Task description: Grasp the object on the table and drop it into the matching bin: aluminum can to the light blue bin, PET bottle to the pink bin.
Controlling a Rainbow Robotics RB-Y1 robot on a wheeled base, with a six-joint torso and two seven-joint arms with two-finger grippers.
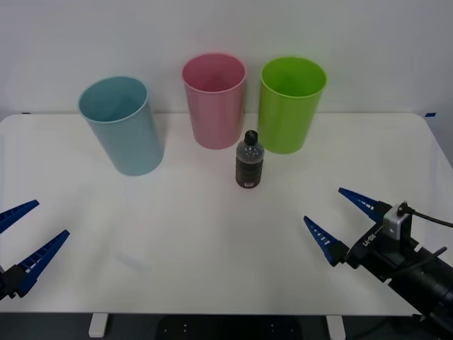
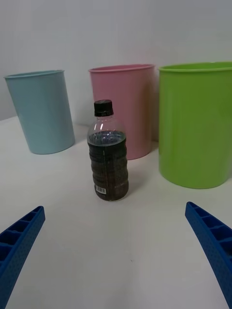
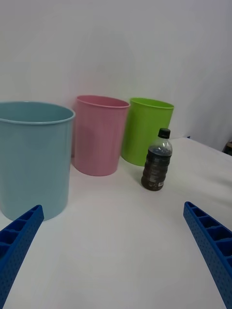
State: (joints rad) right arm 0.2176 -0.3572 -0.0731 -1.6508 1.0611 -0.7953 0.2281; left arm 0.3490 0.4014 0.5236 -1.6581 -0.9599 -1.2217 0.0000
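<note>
Standing upright before pink bin [image 1: 214, 99]: PET bottle [image 1: 249, 160], label unreadable.

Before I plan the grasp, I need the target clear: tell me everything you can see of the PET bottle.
The PET bottle is small, clear ribbed plastic, with a black screw cap, dark liquid reaching its shoulder and a dark label band low on the body. It stands upright on the white table, cap on, just in front of the gap between the pink bin and the lime green bin, shorter than both. Nothing but the table touches it.
</note>
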